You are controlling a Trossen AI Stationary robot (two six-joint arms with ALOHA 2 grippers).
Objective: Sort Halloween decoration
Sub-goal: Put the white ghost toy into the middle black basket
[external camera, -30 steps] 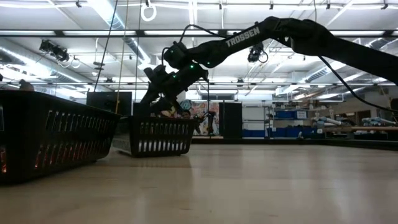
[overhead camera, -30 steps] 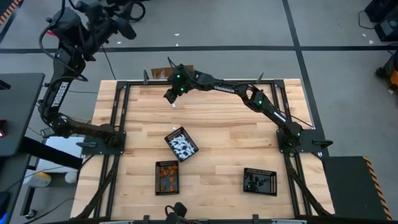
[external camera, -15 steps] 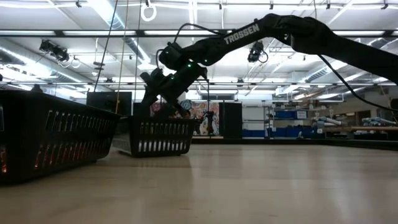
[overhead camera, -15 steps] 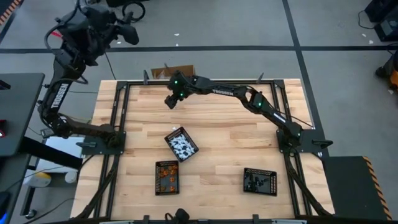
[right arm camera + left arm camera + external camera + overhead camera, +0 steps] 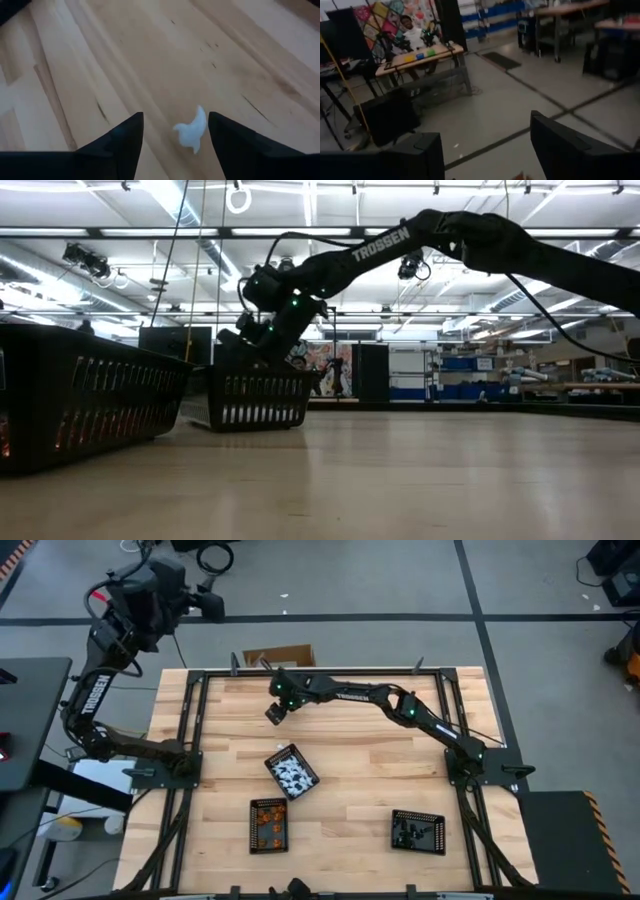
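A small white decoration piece point(image 5: 191, 131) lies flat on the wooden table point(image 5: 360, 745) in the far-middle part. My right gripper point(image 5: 175, 147) point(image 5: 271, 715) slants down over it, open. One finger stands on either side of the piece, and neither touches it. In the high view the gripper hides the piece. Three black trays stand nearer the front: one with white and black pieces point(image 5: 292, 772), one with orange pieces point(image 5: 269, 824), and one with dark pieces point(image 5: 418, 831). My left gripper point(image 5: 487, 150) point(image 5: 212, 604) is open and raised beyond the table's far left corner, holding nothing.
In the low view my right gripper point(image 5: 235, 340) hangs behind a black slatted tray point(image 5: 250, 398), and a nearer tray point(image 5: 90, 405) fills the left. A cardboard piece point(image 5: 280, 657) lies past the far edge. Bare wood lies around the white piece. A person sits at a far desk point(image 5: 412, 35).
My right gripper has come down and toward the table's near edge, onto the spot of the white piece, and now covers it in the high view. In the low view its fingers have sunk behind the far tray, below the rim. My left gripper has turned a little, high off the table.
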